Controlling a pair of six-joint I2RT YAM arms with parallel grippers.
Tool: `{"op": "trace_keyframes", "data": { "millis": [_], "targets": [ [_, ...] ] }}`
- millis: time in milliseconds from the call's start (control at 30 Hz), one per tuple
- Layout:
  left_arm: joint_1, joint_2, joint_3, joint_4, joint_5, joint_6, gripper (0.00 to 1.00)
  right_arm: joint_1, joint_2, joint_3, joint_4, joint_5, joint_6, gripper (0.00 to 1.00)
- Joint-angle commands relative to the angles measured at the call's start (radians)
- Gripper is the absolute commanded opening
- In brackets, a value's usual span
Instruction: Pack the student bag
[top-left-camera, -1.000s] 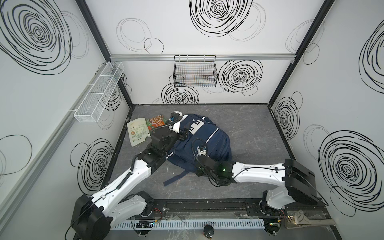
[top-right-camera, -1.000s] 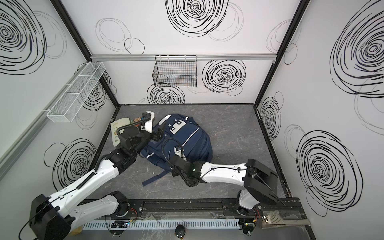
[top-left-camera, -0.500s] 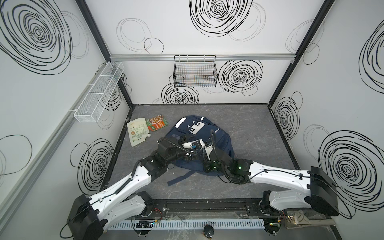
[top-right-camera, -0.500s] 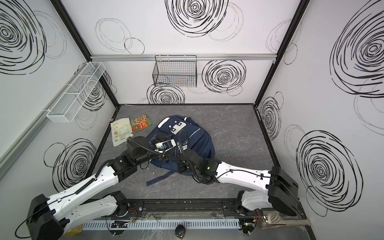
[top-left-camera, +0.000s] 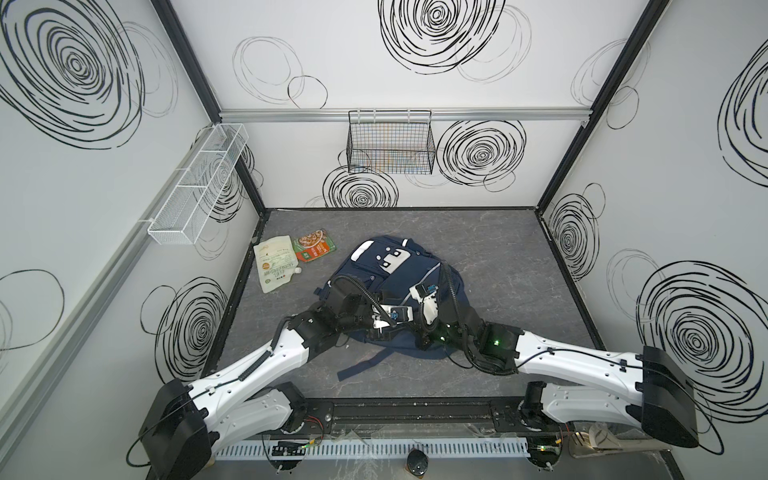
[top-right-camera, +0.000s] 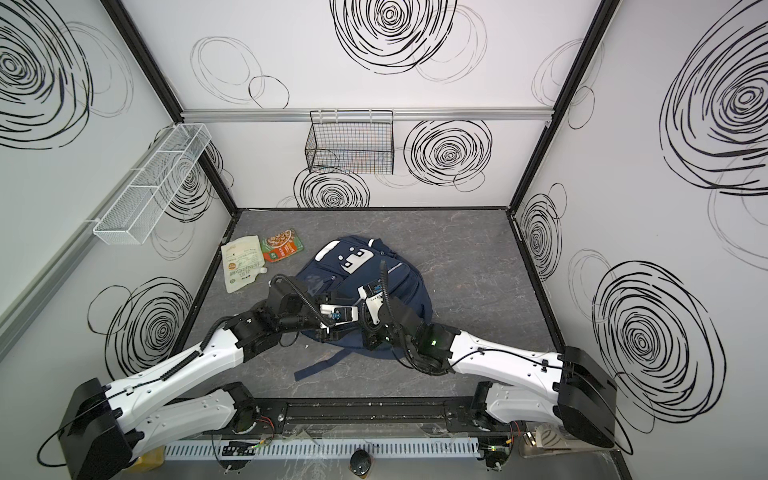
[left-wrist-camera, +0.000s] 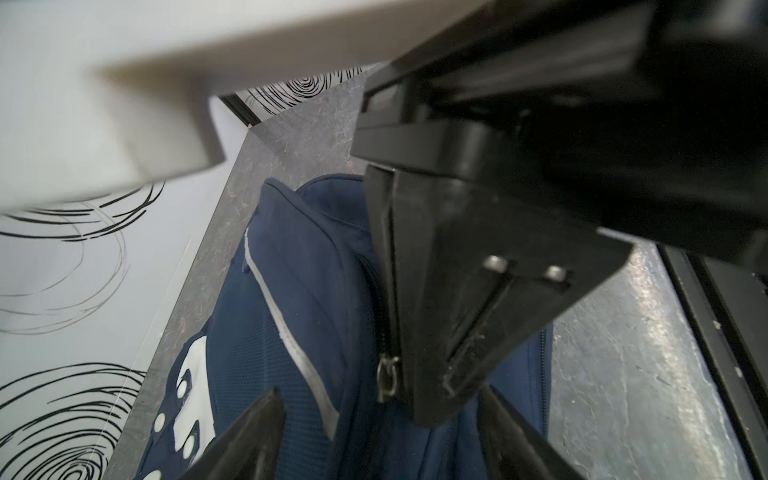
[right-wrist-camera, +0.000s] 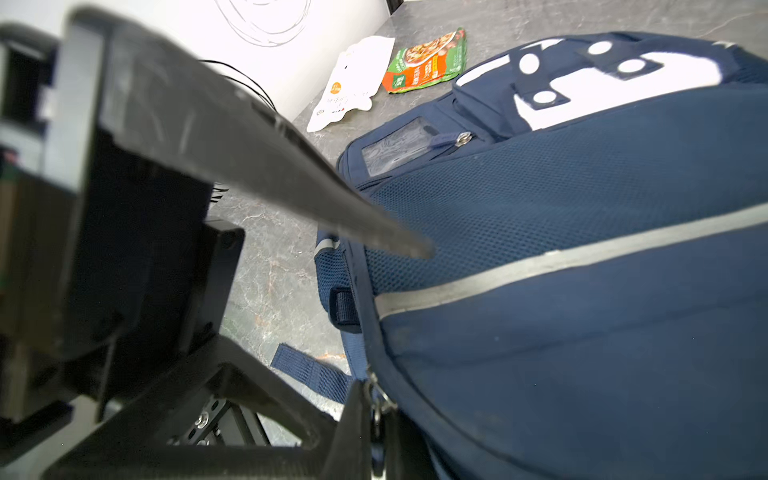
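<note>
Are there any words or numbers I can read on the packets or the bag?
White pouch: printing there, too small and blurred to read.
Green and orange packet: lettering there, too blurred to read.
Student bag: no words seen, only white patches and dots.

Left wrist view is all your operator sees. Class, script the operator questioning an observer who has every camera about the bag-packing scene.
Operator: What lies outside the bag?
Observer: A white spouted pouch and a green-and-orange flat food packet lie on the grey table, apart from the navy blue fabric backpack.
Operator: Is the right end effector gripping anything?
Observer: Yes, the right end effector is shut on a small metal zip pull.
Operator: Anything trailing?
Observer: A navy webbing strap lies toward the robot's base.
</note>
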Motion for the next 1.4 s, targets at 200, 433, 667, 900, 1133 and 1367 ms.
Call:
{"op": "trace_keyframes", "data": {
  "millis": [200,433,667,900,1133,1367],
  "targets": [
    [-0.004,0.004,-0.013,-0.031,-0.064,0.057,0.37,0.010,-0.074,0.002,0.138,-0.083,-0.056,0.00],
    [0.007,0.008,-0.013,-0.025,-0.055,0.059,0.00,0.009,-0.079,0.021,0.065,-0.063,-0.110,0.00],
    [0.017,-0.010,-0.024,-0.028,-0.056,0.077,0.00,-0.045,-0.091,0.059,-0.083,0.042,-0.093,0.00],
    [0.026,-0.028,-0.033,-0.037,-0.047,0.097,0.00,-0.268,-0.216,0.005,-0.253,0.000,-0.070,0.00],
    [0.060,-0.053,-0.037,-0.055,-0.076,0.124,0.00,-0.473,-0.254,-0.022,-0.346,-0.083,-0.074,0.00],
    [0.094,-0.098,-0.061,-0.047,-0.065,0.172,0.00,-0.516,-0.214,0.074,-0.488,-0.161,-0.150,0.00]
  ]
}}
